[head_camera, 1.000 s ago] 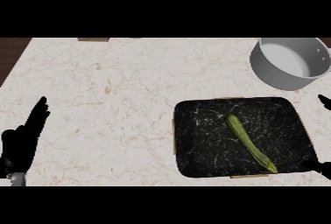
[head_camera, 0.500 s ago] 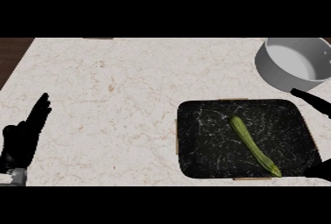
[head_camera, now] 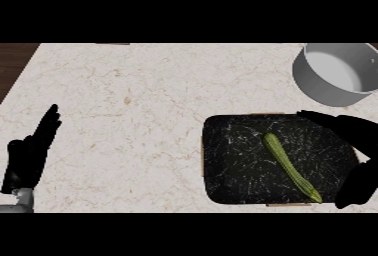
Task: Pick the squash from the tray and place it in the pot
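A long green squash (head_camera: 290,166) lies slanted on the black speckled tray (head_camera: 230,150) at the counter's lower right. The grey pot (head_camera: 338,71) stands beyond the tray, at the upper right edge of the view. My right hand (head_camera: 356,136) comes in from the right edge, open, fingers stretched over the tray's far right corner and thumb lower down by the near right corner. It hangs to the right of the squash, apart from it. My left hand (head_camera: 28,152) rests open at the left edge, fingers up.
The pale marble counter (head_camera: 148,100) spreads to the left of the tray. A dark strip beyond the counter's edge shows at the upper left (head_camera: 13,57).
My right hand has come further in from the right edge and now covers the tray's right side. The squash, the tray and my left hand keep their places.
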